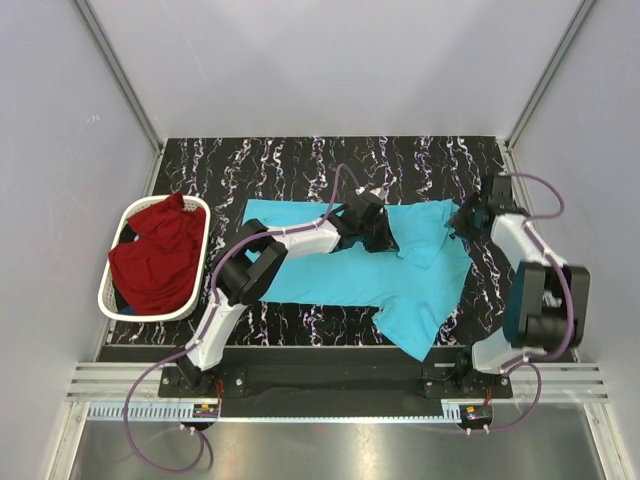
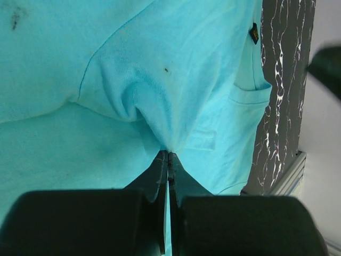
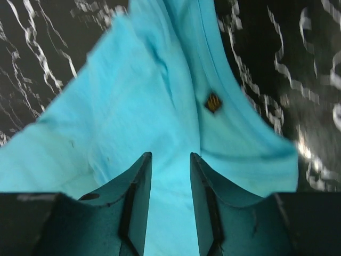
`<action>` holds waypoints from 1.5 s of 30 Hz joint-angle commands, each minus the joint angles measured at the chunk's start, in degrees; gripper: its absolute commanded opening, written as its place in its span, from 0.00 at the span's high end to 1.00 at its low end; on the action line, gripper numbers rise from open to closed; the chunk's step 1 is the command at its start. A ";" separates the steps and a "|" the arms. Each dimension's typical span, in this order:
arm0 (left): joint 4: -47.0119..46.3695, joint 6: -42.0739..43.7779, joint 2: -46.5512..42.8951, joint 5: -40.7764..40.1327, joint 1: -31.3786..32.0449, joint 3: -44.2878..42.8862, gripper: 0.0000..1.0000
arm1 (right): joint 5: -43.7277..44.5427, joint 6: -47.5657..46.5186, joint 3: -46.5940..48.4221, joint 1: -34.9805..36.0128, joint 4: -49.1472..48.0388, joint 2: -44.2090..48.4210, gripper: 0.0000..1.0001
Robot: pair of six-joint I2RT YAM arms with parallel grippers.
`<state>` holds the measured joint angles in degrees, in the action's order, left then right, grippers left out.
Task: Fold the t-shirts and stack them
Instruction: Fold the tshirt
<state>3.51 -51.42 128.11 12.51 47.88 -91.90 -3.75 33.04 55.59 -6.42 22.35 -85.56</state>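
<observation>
Down at the left fingers (image 2: 162, 166) it's a tight pinch. They're pressed together on a little ridge of the turquoise shirt (image 2: 160, 64), and the cloth puckers up into the grip. Over at the right fingers (image 3: 139, 186) it's the opposite: they stand apart with blue cloth lying under the gap, nothing clamped as far as I can see. A little dark label (image 3: 213, 102) sits on the fabric just beyond them.

So my read is we're on the first fold of the first shirt, and only one side has a hold. The next move probably wants the right side to get a proper bite on a nearby edge before anything gets lifted — otherwise a pull from the left just drags the whole thing sideways and bunches it. It looks like soft knit, so I'd expect it to sag wherever it isn't supported.

Zooming out, the shirt is spread across the middle of the black marbled table (image 1: 250, 165). It's mostly flat on the left and rumpled on the right, with a flap doubled over and one corner trailing toward the near edge. The red shirt (image 1: 155, 260) is heaped in the white basket (image 1: 104, 288) off to the left, well apart — not started, by the look of it.
</observation>
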 commanded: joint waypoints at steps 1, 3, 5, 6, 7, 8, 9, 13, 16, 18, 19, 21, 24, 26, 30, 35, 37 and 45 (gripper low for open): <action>-1.05 0.44 -1.29 2.51 -0.07 -0.12 1.00 | -3.80 -9.46 9.85 -1.75 -2.66 -6.97 0.58; -1.05 0.70 -1.20 2.87 -0.07 -0.04 1.00 | -5.56 -10.97 13.55 -2.72 -2.84 -11.81 0.59; -1.31 1.06 -0.94 3.13 -0.07 -0.12 1.00 | -9.76 -13.17 15.76 -4.56 -3.54 -16.28 0.60; -1.40 1.41 -0.85 3.74 -0.07 -0.39 1.00 | -11.09 -13.78 18.04 -5.18 -3.63 -17.70 0.62; -1.40 1.58 -0.59 3.92 -0.07 -0.47 1.00 | -13.72 -15.01 19.10 -5.71 -3.63 -19.28 0.61; -1.49 1.67 -0.59 4.18 -0.15 -0.56 1.00 | -15.05 -15.28 20.16 -6.76 -3.54 -21.99 0.62; -1.57 1.93 -0.41 4.53 -0.15 -0.56 1.00 | -16.71 -15.72 21.82 -7.38 -3.54 -23.41 0.62; -1.75 2.73 -0.41 5.77 -0.24 -0.13 1.00 | -23.48 -15.98 25.08 -9.58 -3.72 -28.78 0.62; -2.71 2.90 -1.02 6.29 -0.41 1.19 1.00 | -27.17 -17.48 27.46 -9.76 -4.07 -31.59 0.62; -3.42 2.64 -1.29 6.56 -0.50 2.42 1.00 | -28.76 -17.92 28.51 -9.84 -4.24 -32.91 0.62; -3.25 2.64 -1.64 6.65 -0.59 2.69 1.00 | -29.38 -17.83 28.69 -9.84 -4.50 -33.18 0.62; -4.91 2.64 -1.73 6.82 -0.68 3.13 1.00 | -29.74 -17.48 28.87 -9.84 -5.03 -33.71 0.61; -5.62 2.64 -1.73 7.00 -0.77 3.39 1.00 | -29.74 -17.57 29.13 -9.84 -5.47 -34.76 0.61; -6.14 2.55 -1.64 7.17 -0.77 3.48 1.00 | -30.00 -17.66 29.31 -9.84 -5.56 -35.55 0.61; -6.41 2.29 -1.46 7.26 -0.94 3.57 1.00 | -30.35 -17.39 29.13 -9.84 -6.09 -35.99 0.66; -6.76 2.20 -1.38 7.26 -0.94 3.39 1.00 | -30.88 -16.60 28.87 -9.84 -6.97 -35.29 0.70; -6.85 2.11 -1.46 7.26 -0.94 3.57 1.00 | -30.27 -16.60 28.69 -9.84 -7.06 -34.85 0.81; -6.59 1.50 -2.78 5.60 -1.03 4.53 1.00 | -24.14 -8.18 24.93 -9.85 -6.97 -28.71 1.00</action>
<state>-0.64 -49.54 128.11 18.24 47.29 -88.33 -31.68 20.03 82.08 -16.49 16.73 -120.44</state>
